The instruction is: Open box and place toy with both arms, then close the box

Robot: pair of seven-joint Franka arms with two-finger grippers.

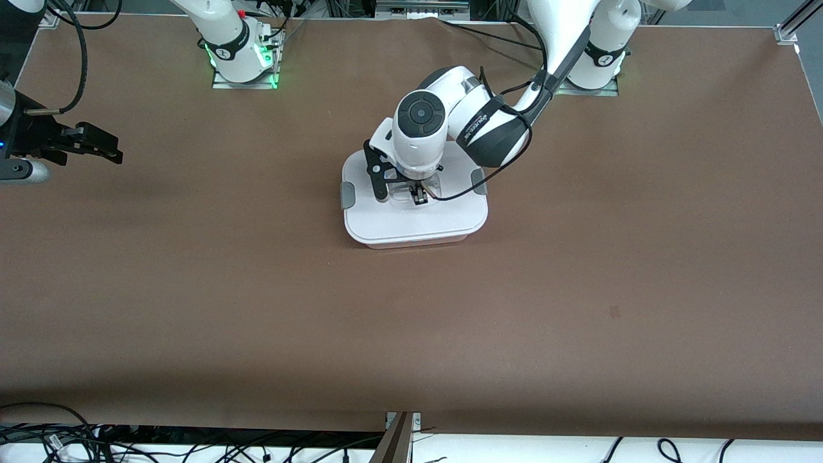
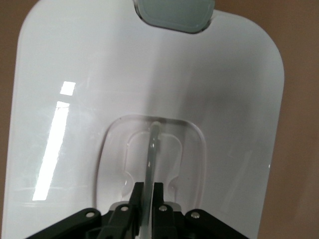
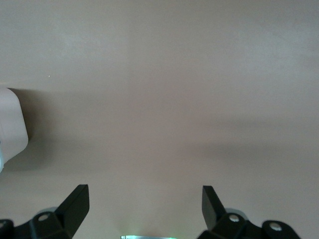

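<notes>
The box point(image 1: 415, 218) sits closed on the brown surface point(image 1: 578, 289), directly under our left hand point(image 1: 420, 196), its white lid point(image 2: 99, 74) seated flat on the tub. We see a grey clip point(image 1: 347, 193) on the lid edge toward the right arm's end of the surface and a second grey clip point(image 1: 479, 181) on the edge toward the left arm's end; in the left wrist view one of these clips point(image 2: 173, 14) shows at the lid's rim, straight out from the fingertips. Our left hand is lowered into the recessed centre handle point(image 2: 152, 149) of the lid, and its two black fingers point(image 2: 133, 199) are clenched on the thin upright rib of that handle, one finger on each face of it. Our right hand point(image 1: 96, 146) waits in the air over bare surface at the right arm's end, well apart from the box, its fingers point(image 3: 75, 201) spread wide with nothing between them. In the right wrist view a rounded white corner of the box point(image 3: 11, 124) shows off to one side of that released hand. We cannot see the toy in any view; the lid hides whatever the tub holds.
</notes>
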